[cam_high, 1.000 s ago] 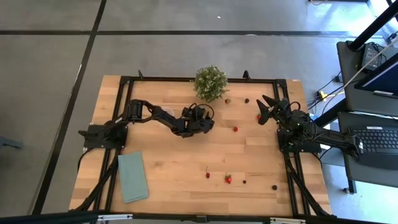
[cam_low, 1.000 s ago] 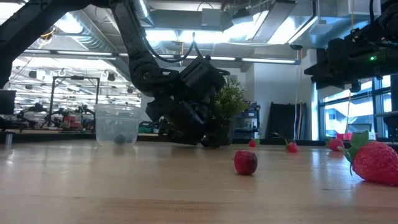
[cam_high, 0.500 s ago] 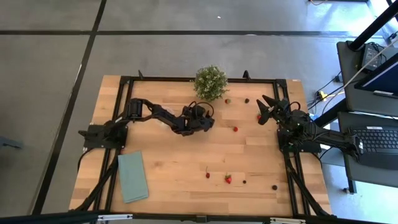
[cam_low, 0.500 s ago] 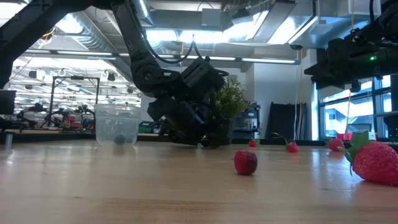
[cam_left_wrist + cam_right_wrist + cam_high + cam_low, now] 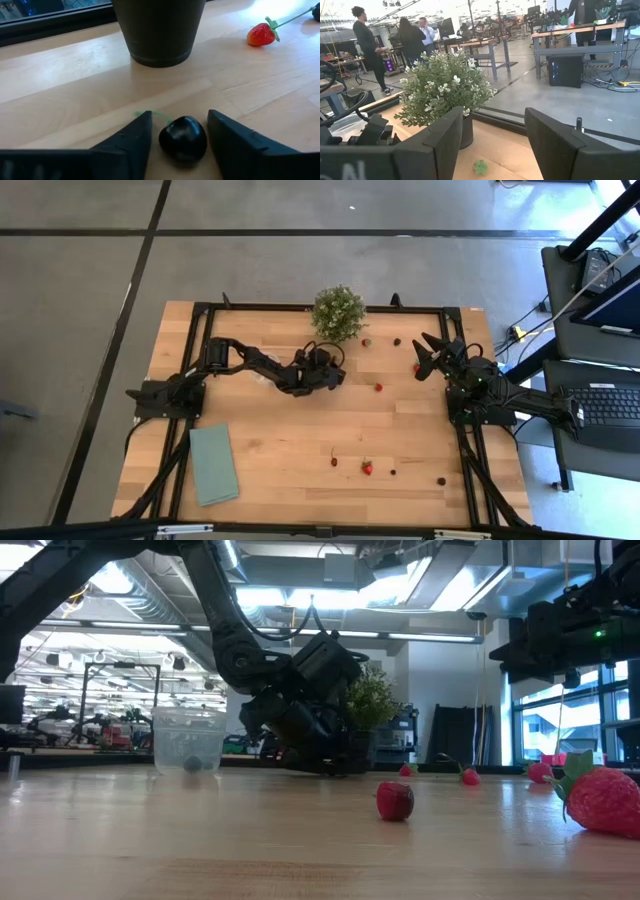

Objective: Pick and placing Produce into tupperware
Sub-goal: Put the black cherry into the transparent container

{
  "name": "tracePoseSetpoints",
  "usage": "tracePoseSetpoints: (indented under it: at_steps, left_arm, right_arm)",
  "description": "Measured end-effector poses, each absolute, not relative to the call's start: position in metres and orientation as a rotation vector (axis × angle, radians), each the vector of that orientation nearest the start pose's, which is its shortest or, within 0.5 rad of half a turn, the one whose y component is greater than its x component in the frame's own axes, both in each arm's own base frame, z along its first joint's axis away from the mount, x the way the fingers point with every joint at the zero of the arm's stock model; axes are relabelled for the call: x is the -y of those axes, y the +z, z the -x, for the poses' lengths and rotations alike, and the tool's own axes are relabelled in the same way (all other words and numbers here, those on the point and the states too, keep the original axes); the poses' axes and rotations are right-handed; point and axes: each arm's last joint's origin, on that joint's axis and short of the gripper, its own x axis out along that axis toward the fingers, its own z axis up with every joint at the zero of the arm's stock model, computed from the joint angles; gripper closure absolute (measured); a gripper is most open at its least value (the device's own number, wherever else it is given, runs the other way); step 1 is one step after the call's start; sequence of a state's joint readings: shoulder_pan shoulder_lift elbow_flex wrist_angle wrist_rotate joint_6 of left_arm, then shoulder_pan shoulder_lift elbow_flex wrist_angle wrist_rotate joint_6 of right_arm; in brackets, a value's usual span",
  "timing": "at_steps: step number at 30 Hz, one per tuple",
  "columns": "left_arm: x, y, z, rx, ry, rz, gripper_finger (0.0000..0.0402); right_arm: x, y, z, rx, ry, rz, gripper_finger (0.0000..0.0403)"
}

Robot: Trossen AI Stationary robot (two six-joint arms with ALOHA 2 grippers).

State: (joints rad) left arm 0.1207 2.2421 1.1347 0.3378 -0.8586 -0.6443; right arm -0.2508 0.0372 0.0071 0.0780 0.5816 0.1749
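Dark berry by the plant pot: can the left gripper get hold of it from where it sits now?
Probably yes. The dark berry lies on the wood between the left gripper fingers, which are open and flank it, nothing between. The plant pot stands clear beyond.

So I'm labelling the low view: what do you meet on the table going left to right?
Tupperware → left gripper → small red fruit → large strawberry.
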Motion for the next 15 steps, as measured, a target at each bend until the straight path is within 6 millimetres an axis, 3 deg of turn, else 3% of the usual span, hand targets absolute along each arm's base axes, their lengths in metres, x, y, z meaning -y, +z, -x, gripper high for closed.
tracePoseSetpoints:
  at_steps: [7, 15]
  left_arm:
    - [-0.0715, 0.0573, -0.4038, -0.418, 1.114, 0.278, 0.0299]
    - [-0.0708, 0.0573, -0.4039, -0.418, 1.111, 0.279, 0.0300]
  right_arm:
    - [0.0389, 0.1703, -0.0878, 0.121, -0.826, -0.173, 0.0186]
    - [0.0389, 0.1703, -0.0878, 0.121, -0.826, -0.173, 0.0186]
